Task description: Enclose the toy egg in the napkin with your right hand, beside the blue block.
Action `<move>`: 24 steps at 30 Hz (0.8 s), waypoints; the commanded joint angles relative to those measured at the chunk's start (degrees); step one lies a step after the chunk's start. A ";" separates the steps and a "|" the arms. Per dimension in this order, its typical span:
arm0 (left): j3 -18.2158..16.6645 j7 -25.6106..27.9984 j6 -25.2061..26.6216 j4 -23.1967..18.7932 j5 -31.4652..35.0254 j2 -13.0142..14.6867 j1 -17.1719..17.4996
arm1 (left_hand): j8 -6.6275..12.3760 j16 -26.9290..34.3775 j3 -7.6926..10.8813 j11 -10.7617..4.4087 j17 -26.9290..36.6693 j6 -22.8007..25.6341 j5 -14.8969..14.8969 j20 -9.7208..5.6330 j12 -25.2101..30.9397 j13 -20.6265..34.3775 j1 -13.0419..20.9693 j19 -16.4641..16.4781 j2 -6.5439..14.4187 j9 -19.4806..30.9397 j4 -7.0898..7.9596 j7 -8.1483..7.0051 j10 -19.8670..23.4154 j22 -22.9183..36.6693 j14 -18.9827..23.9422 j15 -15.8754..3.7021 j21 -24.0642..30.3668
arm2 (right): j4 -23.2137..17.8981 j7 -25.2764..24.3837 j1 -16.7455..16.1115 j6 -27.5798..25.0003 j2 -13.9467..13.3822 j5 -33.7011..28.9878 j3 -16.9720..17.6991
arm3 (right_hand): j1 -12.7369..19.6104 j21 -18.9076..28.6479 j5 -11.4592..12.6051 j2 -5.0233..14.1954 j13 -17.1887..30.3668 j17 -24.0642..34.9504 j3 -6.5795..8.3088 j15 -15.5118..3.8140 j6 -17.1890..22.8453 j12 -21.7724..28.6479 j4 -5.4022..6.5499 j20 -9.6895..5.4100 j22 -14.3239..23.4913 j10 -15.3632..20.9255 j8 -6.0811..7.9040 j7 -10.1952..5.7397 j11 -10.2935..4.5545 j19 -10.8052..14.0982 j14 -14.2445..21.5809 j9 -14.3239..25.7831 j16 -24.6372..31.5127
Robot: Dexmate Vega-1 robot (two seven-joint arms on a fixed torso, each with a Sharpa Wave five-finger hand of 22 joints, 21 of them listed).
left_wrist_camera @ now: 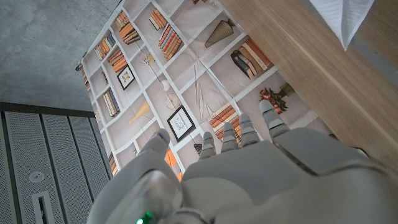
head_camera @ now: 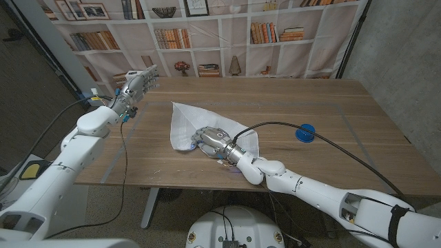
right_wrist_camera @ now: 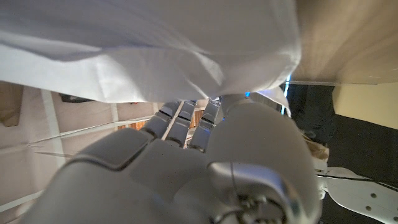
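Nearest us, our right arm reaches in from the near right corner, and its right robot hand (head_camera: 210, 140) lies on the white napkin (head_camera: 200, 120) near the middle of the wooden bench (head_camera: 331, 110). In the right wrist view the cloth lies beneath the fingers (right_wrist_camera: 180, 121); we cannot tell whether they clasp anything, and the toy egg is hidden from us. The napkin spreads unevenly, its long axis running from a point toward the far left to a wider end at the near right, where it touches our wrist. A black cable (head_camera: 344, 148) arcs from our right forearm over the bench. A blue round piece (head_camera: 305, 132) sits well apart to the right of the napkin, with bare wood between them. Our left robot hand (head_camera: 138, 86) hovers at the far left corner of the bench, fingers apart and holding nothing. Behind the far edge hangs a backdrop printed with bookshelves (head_camera: 207, 34), flanked by grey walls. Open wood lies along the far edge and the right side.
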 commanded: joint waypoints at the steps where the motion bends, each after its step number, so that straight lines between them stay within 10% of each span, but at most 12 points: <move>1: 0.76 0.35 0.12 0.43 -0.10 -0.50 -0.85 | 0.03 0.18 0.47 0.21 0.12 0.17 0.29 -0.04 0.36 0.13 -0.41 0.24 0.08 0.00 0.02 -0.18 0.13 0.18 0.20 0.41 -0.05 | -3.60 -7.59 -1.49 -0.78 -0.76 2.60 3.76 | -0.65 0.17 0.73 -0.27 0.49 0.25 0.35 -9.51 4.33 0.34 0.68 -3.02 0.14 0.22 0.87 4.85 0.15 0.00 0.55 0.83 -0.61; 16: 1.39 0.92 0.61 0.06 -0.29 -1.15 -2.16 | 0.00 0.11 0.64 0.22 0.10 0.05 0.29 -0.05 0.28 0.14 -0.35 0.31 0.14 0.00 -0.11 -0.20 -0.09 0.18 0.08 0.33 -0.17 | -7.44 -7.65 -2.74 0.30 -2.50 6.79 7.60 | -1.09 0.05 1.38 -0.61 1.72 0.60 1.23 -9.54 3.43 0.91 1.97 -2.68 0.15 0.10 3.10 4.41 0.18 -0.53 0.64 3.09 -1.65; 19: 1.25 1.57 0.89 -0.86 -0.13 -1.08 -1.74 | 0.00 0.11 0.67 0.21 0.09 0.02 0.29 -0.05 0.31 0.14 -0.33 0.32 0.15 0.00 -0.14 -0.24 -0.01 0.18 0.08 0.32 -0.20 | -7.64 -5.95 -2.49 3.60 -3.75 9.53 8.48 | -0.22 0.84 1.87 -1.50 2.45 1.39 1.82 -8.06 5.03 1.62 1.28 0.86 0.06 0.63 4.74 5.12 2.48 1.46 1.23 3.28 -1.75; 24: 1.19 1.85 1.10 -1.66 -0.10 -1.06 -1.35 | 0.01 0.12 0.73 0.29 0.08 0.04 0.29 -0.05 0.32 0.14 -0.30 0.37 0.18 0.00 -0.19 -0.15 0.01 0.19 0.12 0.34 -0.22 | -15.91 6.14 -4.37 2.43 -9.25 13.60 10.15 | -9.11 -1.77 0.59 -7.74 1.88 2.64 -3.76 -1.82 -4.40 -1.40 3.72 6.19 0.03 -9.45 -2.25 6.64 7.76 -4.13 -4.77 -1.31 -5.29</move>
